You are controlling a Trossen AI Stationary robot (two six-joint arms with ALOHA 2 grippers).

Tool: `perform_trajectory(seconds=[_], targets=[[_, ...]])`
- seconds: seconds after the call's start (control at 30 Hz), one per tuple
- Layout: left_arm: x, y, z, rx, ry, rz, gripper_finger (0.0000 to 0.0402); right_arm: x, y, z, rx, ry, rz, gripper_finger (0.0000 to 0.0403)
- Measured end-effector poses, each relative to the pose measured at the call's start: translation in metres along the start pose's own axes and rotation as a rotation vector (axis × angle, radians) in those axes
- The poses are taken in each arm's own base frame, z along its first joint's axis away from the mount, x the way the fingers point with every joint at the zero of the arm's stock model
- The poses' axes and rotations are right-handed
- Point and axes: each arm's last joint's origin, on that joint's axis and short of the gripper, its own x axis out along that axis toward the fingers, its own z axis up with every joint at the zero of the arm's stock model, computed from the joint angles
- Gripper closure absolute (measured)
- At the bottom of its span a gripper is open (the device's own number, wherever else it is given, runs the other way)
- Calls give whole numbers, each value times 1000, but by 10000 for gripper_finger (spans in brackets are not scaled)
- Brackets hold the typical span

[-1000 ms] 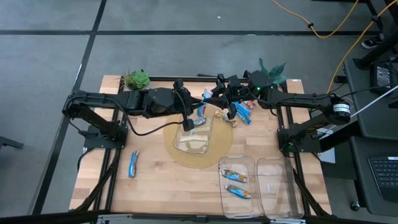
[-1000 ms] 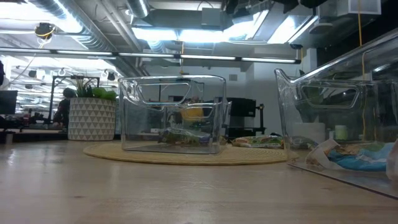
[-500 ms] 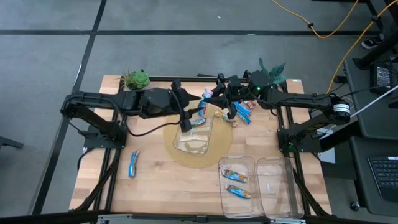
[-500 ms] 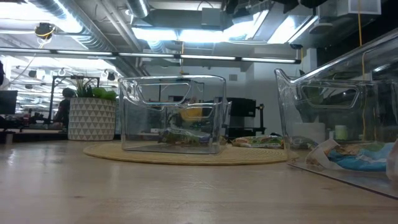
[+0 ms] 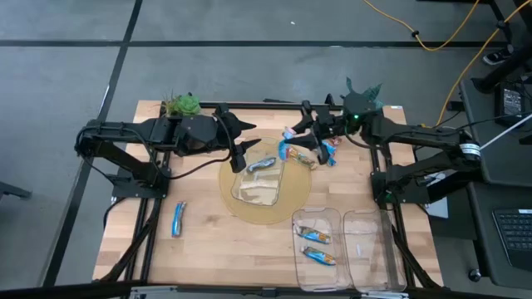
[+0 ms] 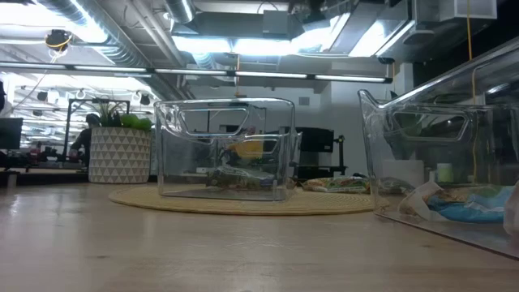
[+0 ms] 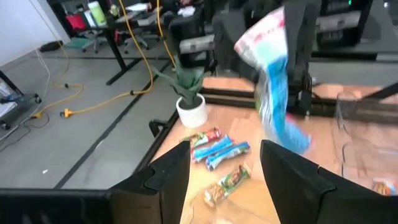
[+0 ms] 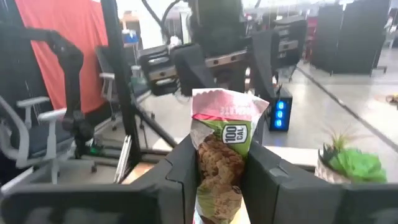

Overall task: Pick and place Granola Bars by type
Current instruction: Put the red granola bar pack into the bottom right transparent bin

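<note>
My right gripper [image 5: 298, 137] is shut on a granola bar [image 8: 221, 155] with a green "100 CAL" label, held above the table's far middle. My left gripper [image 5: 243, 156] stands open with nothing between its fingers [image 7: 224, 152], by the far left corner of a clear bin [image 5: 258, 184] on a round mat. A blue bar [image 5: 262, 164] lies flat in that bin. Several more bars [image 5: 322, 151] lie on the table near the right gripper, and one blue bar [image 5: 178, 218] lies at the near left. My right gripper pinches the bar's lower half [image 8: 217, 177] between its two fingers, one on each long edge. The bar stands upright out of the fingers, its crimped pink end [image 8: 227, 102] free and lifted clear of the table.
Two clear bins [image 5: 341, 249] stand at the near right; the left one holds two bars [image 5: 316, 236]. Small potted plants stand at the far left [image 5: 181, 105] and far right [image 5: 364, 95]. The round mat [image 5: 287, 208] lies at the middle.
My left gripper has opened. It has then drawn back toward the table's left edge. My right gripper has moved a little to the right, still shut on its bar.
</note>
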Motion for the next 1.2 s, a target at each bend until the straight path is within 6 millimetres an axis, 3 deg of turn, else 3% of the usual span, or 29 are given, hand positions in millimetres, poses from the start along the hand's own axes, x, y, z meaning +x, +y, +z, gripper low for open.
perform_trajectory(seconds=[0.2,0.47,0.73,0.9,1.2], targets=[[0,0,-5,13,43,5,215,-32,19,12,52,86,-5,301],[3,7,-7,37,70,43,215,-80,58,20,275,216,20,301],[6,16,-7,27,77,75,215,-122,92,24,437,260,-71,301],[8,20,-7,21,79,87,215,-134,103,22,484,289,-120,301],[10,22,-7,17,84,67,215,-132,118,6,627,479,-89,319]])
